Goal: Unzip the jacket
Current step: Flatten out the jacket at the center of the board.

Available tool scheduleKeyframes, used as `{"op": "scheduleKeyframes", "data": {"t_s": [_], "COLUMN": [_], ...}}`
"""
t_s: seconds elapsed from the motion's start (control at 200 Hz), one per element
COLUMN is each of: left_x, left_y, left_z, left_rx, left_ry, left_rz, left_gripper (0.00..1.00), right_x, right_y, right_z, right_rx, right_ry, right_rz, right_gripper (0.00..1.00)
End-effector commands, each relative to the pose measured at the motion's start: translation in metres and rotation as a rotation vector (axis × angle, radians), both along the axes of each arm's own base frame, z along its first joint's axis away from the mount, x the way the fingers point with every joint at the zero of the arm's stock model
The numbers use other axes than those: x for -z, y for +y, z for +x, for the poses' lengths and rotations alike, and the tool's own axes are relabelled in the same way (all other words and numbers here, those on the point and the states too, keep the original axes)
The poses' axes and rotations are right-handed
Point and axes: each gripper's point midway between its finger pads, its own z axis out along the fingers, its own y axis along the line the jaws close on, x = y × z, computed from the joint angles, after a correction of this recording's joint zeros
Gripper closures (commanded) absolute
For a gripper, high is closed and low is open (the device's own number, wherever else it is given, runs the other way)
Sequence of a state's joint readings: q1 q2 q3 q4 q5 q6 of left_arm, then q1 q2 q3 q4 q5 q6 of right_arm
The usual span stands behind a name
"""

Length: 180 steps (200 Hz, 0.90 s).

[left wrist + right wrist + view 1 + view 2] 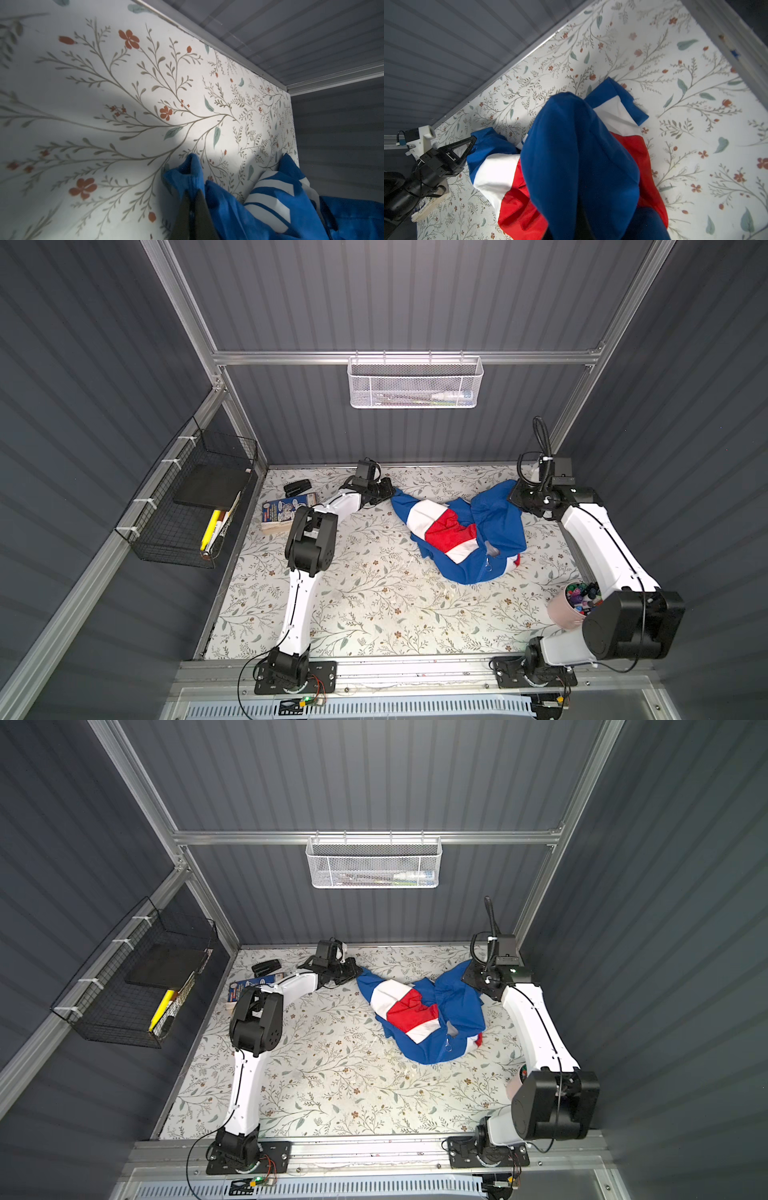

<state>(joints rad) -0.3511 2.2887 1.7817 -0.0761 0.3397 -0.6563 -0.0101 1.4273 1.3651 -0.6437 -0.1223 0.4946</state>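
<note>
Nearest you: small metal zipper pull [488,567], untouched. Crumpled royal-blue fabric jacket [453,531], red and white panels, lies mid-right on floral tabletop [353,605]. Far side: your left gripper [192,194] clamped on ribbed sleeve cuff; right gripper [582,226] closed, pinching blue fabric. Step looks like spreading. Next: flatten front, expose zip.

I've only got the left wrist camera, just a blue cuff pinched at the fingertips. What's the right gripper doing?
Observer: The right gripper is shut on a blue fold of the jacket, held raised above the table.
Operator: Can you see the zipper?
Observer: In both top views, what looks like its pull shows on the jacket's edge nearest the robot.
Operator: Anything close by?
Observer: A pink cup of markers stands by the right arm, apart from the jacket.
</note>
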Motion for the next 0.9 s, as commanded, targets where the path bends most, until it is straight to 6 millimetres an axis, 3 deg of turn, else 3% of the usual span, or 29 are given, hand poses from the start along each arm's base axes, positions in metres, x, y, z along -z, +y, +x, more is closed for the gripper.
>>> {"op": "scheduleKeyframes", "data": {"t_s": [0.0,0.215,0.325,0.465,0.69,0.895], "left_x": [-0.101,-0.206,-0.250,-0.307,-0.406,-0.472], "left_y": [0.035,0.110,0.156,0.198,0.233,0.255], "left_z": [0.001,-0.028,-0.045,-0.064,-0.099,-0.157], "left_rx": [-0.089,-0.289,-0.417,-0.519,-0.627,-0.709], "left_ry": [-0.170,-0.308,-0.345,-0.406,-0.559,-0.662], "left_rz": [-0.012,0.071,0.102,0.143,0.211,0.226], "left_gripper": [1.00,1.00,1.00,1.00,1.00,1.00], "right_x": [-0.049,-0.153,-0.205,-0.263,-0.356,-0.414], "right_y": [0.004,0.000,-0.003,0.002,0.022,0.043], "right_z": [0.002,-0.008,-0.016,-0.020,-0.035,-0.081], "right_rx": [-0.059,-0.075,-0.079,-0.110,-0.204,-0.312], "right_ry": [-0.143,-0.442,-0.545,-0.673,-0.894,-1.066], "right_rz": [-0.044,-0.135,-0.183,-0.210,-0.183,-0.156], "right_gripper": [1.00,1.00,1.00,1.00,1.00,1.00]}}
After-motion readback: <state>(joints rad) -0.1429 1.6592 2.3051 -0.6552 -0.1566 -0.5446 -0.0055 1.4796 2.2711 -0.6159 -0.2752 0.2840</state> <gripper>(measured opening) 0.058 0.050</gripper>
